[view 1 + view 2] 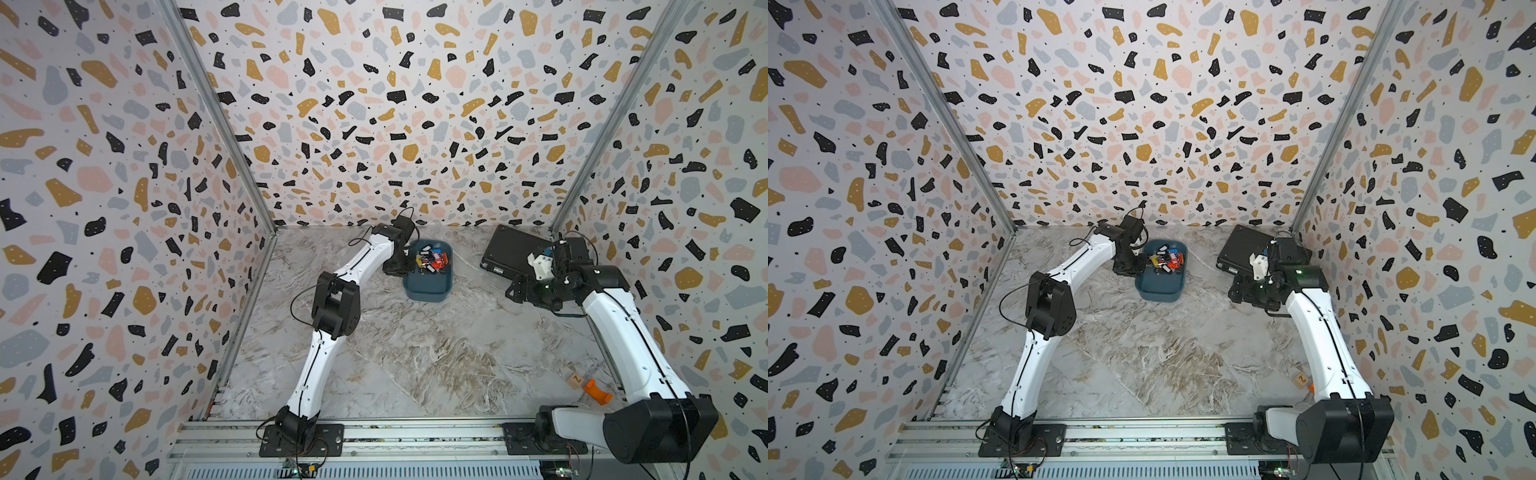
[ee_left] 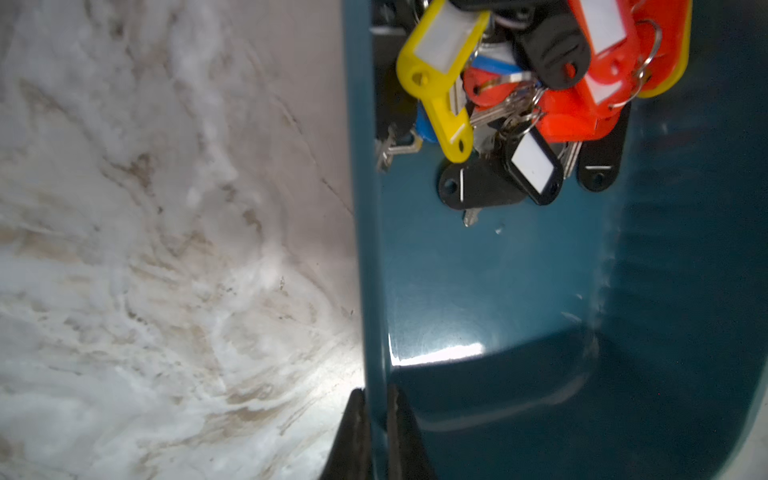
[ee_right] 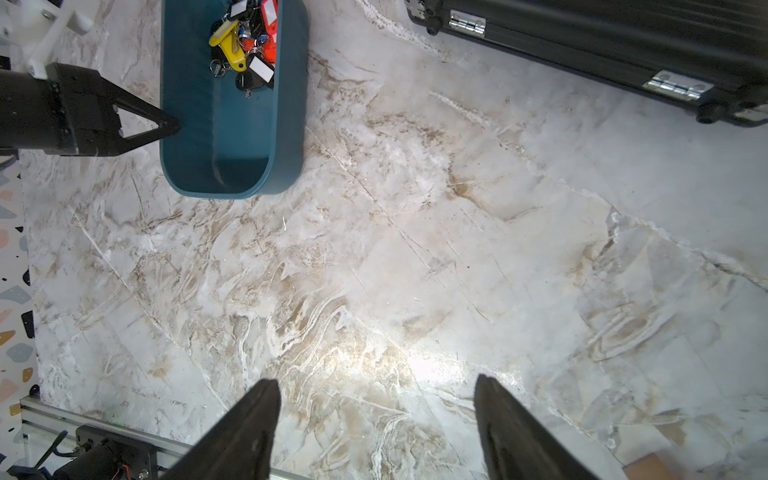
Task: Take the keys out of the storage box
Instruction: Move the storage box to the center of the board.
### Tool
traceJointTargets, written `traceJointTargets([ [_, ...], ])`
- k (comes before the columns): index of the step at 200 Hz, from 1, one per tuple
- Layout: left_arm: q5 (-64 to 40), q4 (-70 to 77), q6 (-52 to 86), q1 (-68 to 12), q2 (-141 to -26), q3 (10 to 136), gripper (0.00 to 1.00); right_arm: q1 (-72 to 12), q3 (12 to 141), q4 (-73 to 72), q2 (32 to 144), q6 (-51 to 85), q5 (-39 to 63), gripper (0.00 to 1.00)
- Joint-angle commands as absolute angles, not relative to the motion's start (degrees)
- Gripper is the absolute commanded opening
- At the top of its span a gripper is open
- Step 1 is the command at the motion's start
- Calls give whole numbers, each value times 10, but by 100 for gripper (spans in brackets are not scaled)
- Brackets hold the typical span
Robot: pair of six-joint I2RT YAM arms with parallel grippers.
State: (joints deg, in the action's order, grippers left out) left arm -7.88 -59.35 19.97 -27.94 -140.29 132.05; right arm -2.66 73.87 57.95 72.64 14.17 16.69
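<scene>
My left gripper (image 2: 376,399) is pinched shut on the long side wall of the storage box (image 1: 428,286), with one finger outside the wall and one inside. It grips near the bare end, well apart from the load. My right gripper (image 3: 376,380) hangs wide open over the marble table (image 3: 415,249), holding nothing and well away from the box.

The keys (image 2: 519,83) lie in one heap at the far end of the box, piled against each other on its floor. The near half of the floor is bare.

I judge the box to be stiff, light plastic with a thin, glossy wall. A pinch on one wall may let it swing or slip, and it would tilt readily. The keys look light but loose and tangle-prone. Rings, blades and slick tags overlap, so lifting one may drag others along. For a direct pick, I would take a tag lying on top, such as the yellow tag (image 2: 436,75), or a ring.

The left wrist view cuts off the far part of the heap, so I cannot count the keys. I also cannot tell which rings are linked. In both top views the heap is too small to sort out. A black case (image 3: 582,33) sits to the right of the box, and its edges run out of frame.
</scene>
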Motion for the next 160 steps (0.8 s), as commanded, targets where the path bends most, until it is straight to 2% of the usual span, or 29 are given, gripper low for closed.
traceJointTargets([
  [1, -94, -590, 185, -281, -1403, 1313, 1, -29, 737, 600, 713, 149, 158, 78],
  [53, -97, -578, 184, -287, -1318, 1188, 0, -32, 730, 614, 702, 157, 164, 77],
  [97, -85, -545, 212, -314, -1181, 1003, 0, -52, 725, 637, 682, 163, 172, 77],
  [125, -73, -522, 255, -345, -1088, 876, 0, -89, 716, 658, 665, 175, 169, 77],
  [160, -54, -507, 332, -396, -986, 742, 0, -187, 697, 673, 652, 209, 145, 78],
])
